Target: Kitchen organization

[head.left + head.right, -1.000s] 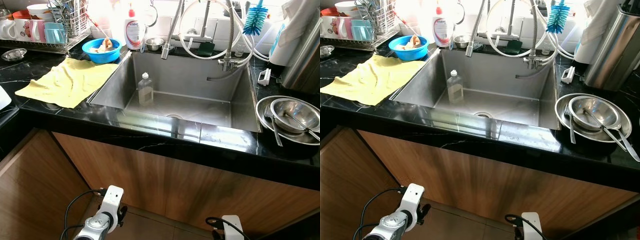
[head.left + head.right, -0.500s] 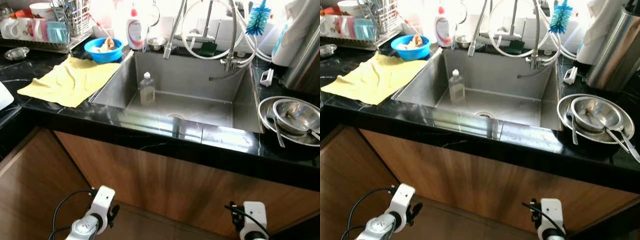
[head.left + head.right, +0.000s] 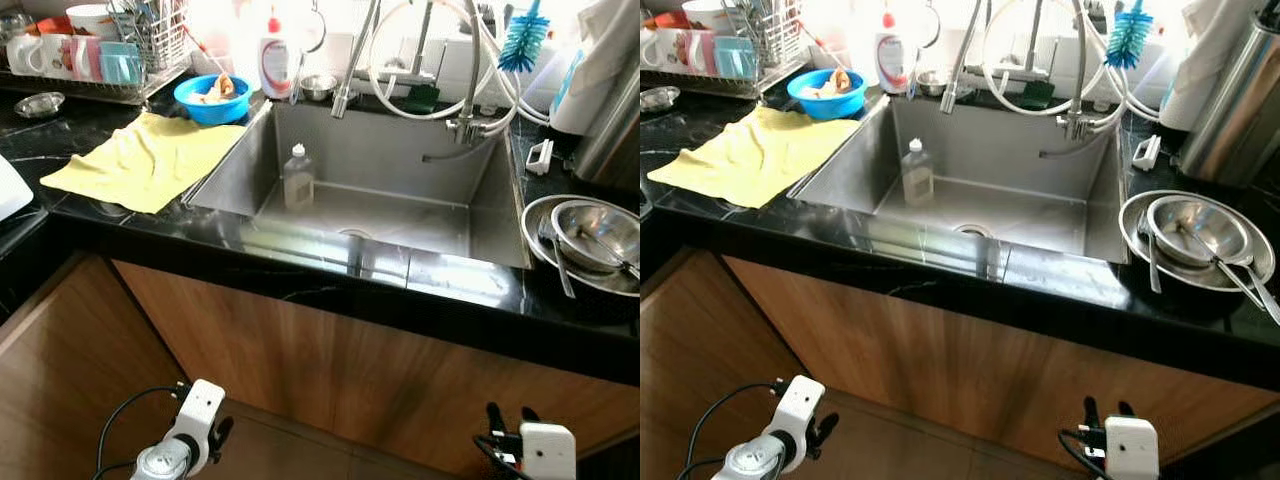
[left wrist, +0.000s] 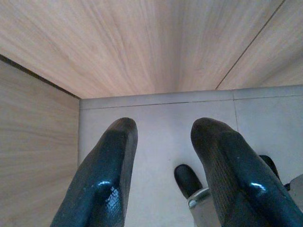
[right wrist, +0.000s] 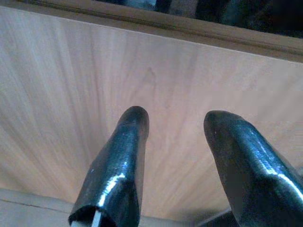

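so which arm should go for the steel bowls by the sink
Right, probably. The steel bowls sit on the counter right of the sink, on the side of the right claw. Both claws hang low and open.

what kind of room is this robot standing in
A home kitchen, it seems. A steel sink is set in a black stone counter, with a dish rack of mugs and cutlery to the left and stacked steel bowls to the right.

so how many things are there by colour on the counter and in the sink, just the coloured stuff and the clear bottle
yellow: 1, the cloth
blue: 2, the bowl and the bottle brush
clear: 1, the bottle standing in the sink
white with red label: 1, the soap bottle
total: 5, plus the coloured things in the dish rack and behind the sink
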Robot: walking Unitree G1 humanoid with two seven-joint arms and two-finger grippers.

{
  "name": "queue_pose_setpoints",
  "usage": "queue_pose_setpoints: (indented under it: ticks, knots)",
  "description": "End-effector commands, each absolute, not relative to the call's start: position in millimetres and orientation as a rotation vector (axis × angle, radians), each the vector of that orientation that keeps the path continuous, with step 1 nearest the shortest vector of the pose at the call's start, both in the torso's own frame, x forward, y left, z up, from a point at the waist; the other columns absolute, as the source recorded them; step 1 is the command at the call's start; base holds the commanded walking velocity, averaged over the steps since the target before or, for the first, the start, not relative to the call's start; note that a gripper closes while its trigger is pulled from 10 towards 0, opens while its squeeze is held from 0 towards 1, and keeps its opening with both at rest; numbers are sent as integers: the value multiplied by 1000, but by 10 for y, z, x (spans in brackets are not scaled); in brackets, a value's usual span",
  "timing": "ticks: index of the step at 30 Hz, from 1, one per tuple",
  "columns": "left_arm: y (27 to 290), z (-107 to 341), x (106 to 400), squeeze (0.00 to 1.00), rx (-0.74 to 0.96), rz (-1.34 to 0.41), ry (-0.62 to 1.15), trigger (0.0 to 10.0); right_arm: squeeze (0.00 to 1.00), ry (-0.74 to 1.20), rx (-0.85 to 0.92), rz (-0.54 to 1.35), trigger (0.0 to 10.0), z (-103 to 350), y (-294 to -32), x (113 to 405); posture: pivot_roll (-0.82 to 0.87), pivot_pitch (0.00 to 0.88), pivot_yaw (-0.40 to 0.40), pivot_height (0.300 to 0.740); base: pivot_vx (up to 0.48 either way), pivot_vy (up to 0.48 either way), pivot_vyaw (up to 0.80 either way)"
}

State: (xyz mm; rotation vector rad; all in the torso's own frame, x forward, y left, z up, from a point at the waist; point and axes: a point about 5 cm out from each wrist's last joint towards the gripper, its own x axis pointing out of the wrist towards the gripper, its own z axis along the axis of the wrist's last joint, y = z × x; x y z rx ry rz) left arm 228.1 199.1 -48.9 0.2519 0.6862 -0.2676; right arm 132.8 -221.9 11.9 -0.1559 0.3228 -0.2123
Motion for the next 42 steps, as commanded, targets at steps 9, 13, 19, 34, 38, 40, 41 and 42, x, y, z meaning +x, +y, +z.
queue_pose_setpoints:
  ticks: [9,13,19,34,38,40,41,42]
  knots:
    - [1969,-591,2153,0,296,-299,762,10000,0,175,-245,-376,10000,645,-2384,1371,-176,0,17,740,0,0,0]
    - [1976,-630,2096,0,299,-290,787,10000,0,85,-280,-410,10000,877,-2418,1533,-179,0,18,740,0,0,0]
    - [1973,-654,2053,0,304,-296,798,10000,0,0,-276,-399,10000,1113,-2392,1761,-173,0,12,740,0,0,0]
    - [1973,-644,2065,0,324,-305,787,10000,0,-10,-293,-460,10000,1237,-2367,1845,-167,0,17,740,0,0,0]
    - [1963,-642,2072,0,323,-312,787,10000,0,-36,-279,-634,10000,1348,-2523,1841,-165,0,28,740,0,0,0]
    - [1970,-642,2070,0,321,-305,786,10000,0,-47,-278,-636,10000,1380,-2532,1861,-164,0,27,740,0,0,0]
    - [1972,-641,2071,0,321,-303,785,10000,0,-51,-277,-636,10000,1389,-2532,1867,-163,0,27,740,0,0,0]
    - [1976,-642,2068,0,325,-305,786,10000,545,-64,-277,-634,10000,1414,-2528,1885,-164,0,29,740,0,0,0]
